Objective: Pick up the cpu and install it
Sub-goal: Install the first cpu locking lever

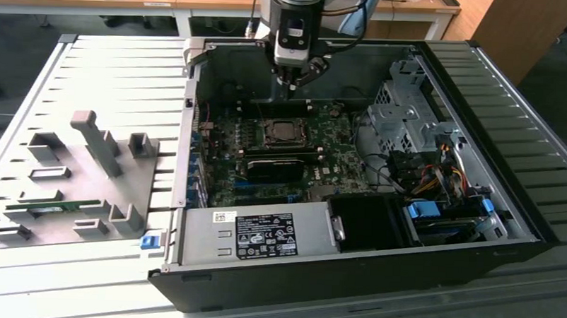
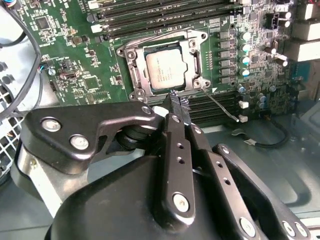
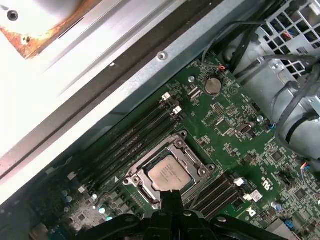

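One cpu [image 2: 165, 69] sits flat in the motherboard socket [image 2: 166, 67], inside the open computer case [image 1: 509, 188] on the bench [image 1: 117, 68]; farther back, the claw [image 2: 176, 104] hovers above, clenched, gripping nothing.

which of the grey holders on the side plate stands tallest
The leaning grey post toward the plate's far end; it rises well above the short, squat blocks like the one beside it.

Black gripper [image 2: 176, 104], silver screws, grey, perhaps metal, wrist
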Available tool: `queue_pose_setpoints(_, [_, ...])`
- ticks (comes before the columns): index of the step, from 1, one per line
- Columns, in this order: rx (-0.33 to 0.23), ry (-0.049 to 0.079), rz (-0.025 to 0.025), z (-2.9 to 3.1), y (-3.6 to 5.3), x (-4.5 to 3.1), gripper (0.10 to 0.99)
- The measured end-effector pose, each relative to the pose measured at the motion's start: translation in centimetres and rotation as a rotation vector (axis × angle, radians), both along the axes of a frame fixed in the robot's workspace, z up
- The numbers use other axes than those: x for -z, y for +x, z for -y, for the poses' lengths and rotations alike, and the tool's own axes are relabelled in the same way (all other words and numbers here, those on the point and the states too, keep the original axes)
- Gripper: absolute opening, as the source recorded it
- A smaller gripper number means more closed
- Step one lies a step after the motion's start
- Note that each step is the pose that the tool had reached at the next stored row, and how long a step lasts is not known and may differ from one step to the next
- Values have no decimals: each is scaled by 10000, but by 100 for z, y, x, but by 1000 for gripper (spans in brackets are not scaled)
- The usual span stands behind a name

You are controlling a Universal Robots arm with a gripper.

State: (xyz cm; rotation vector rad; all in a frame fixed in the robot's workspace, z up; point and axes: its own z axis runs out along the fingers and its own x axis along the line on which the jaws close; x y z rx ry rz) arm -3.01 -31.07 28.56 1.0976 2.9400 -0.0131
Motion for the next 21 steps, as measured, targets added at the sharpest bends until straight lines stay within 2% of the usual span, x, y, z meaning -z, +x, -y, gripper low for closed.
queue_pose_setpoints(21, [-1245,-1,0,9,0,0,106])
